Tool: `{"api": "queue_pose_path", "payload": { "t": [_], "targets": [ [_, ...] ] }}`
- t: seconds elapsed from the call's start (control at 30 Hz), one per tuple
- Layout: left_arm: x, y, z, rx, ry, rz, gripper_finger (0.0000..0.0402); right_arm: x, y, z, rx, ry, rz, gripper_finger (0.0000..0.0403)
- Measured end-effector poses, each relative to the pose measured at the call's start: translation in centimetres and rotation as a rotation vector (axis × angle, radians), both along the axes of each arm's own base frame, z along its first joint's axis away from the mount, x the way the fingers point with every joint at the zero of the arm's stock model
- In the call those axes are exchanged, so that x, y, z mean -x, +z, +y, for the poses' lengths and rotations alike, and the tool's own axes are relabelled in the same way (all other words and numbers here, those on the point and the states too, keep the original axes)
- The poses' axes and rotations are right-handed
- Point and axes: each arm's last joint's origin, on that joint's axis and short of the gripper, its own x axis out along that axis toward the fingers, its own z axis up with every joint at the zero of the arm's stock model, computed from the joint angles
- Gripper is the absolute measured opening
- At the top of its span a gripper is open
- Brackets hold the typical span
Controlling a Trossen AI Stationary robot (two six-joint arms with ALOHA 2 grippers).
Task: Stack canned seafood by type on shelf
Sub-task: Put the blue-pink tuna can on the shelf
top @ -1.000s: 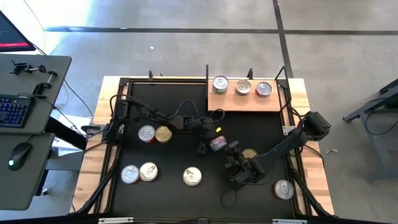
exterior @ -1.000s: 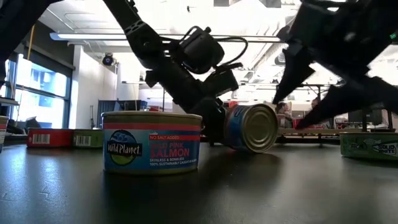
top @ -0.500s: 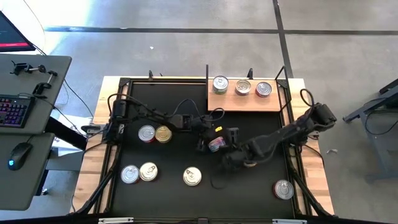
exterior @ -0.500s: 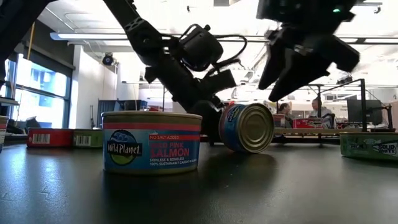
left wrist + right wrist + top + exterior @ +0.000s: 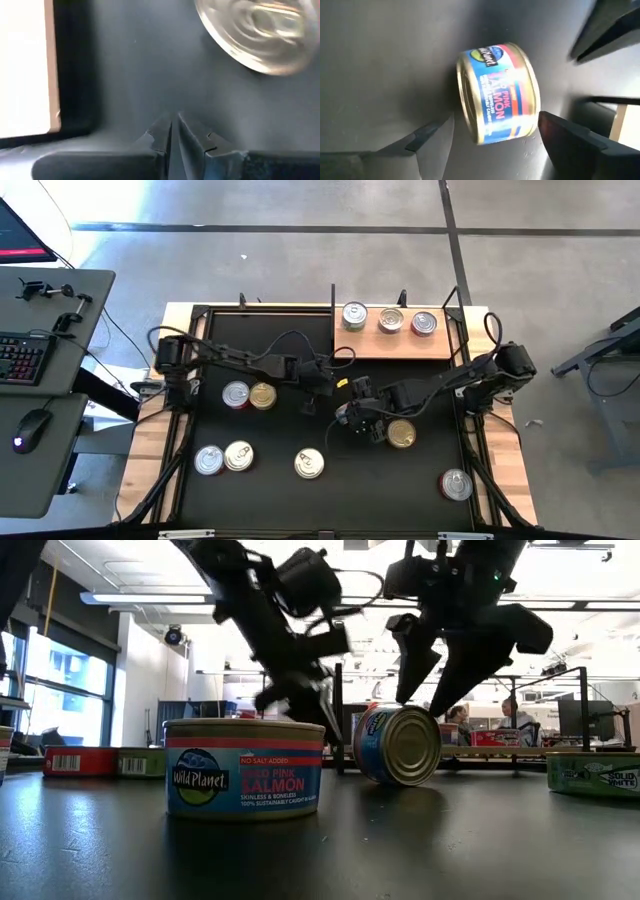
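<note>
- Black counter mat is carrying scattered tins; three are sitting in a row on the shelf.
- Right hand is hanging wide open over a salmon tin tipped on its edge mid-mat.
- Left hand is hovering just beside, fingers pinched together, holding nothing.

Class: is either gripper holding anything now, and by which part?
Nothing is held. The right gripper stands open around the tipped salmon can; the left gripper is shut, empty.
</note>
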Motion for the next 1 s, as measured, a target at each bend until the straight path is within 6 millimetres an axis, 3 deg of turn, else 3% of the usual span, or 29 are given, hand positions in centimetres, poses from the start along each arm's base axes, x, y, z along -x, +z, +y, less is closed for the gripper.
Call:
{"api": "queue_pose_path", "payload": {
  "t": [0.27,0.57,0.77,1.0],
  "targets": [
    [5.5,2.4,-0.8,0.046,0.05,-0.036,0.0002,-1.4,-1.0,0.2,0.017,0.059,-0.045,0.0284],
    [10.9,1.6,-2.7,0.155,0.096,-0.265,0.0001,-2.4,-1.5,0.4,-0.02,0.053,-0.104,0.028],
    [11.9,-0.2,-3.4,0.269,0.056,-0.357,0.0001,-3.0,-1.2,0.4,-0.095,-0.069,-0.199,0.0279],
    [10.6,-2.5,-4.1,0.405,-0.041,-0.449,0.0001,-3.3,0.2,0.5,-0.132,-0.134,-0.2,0.0279]
  ]
}}
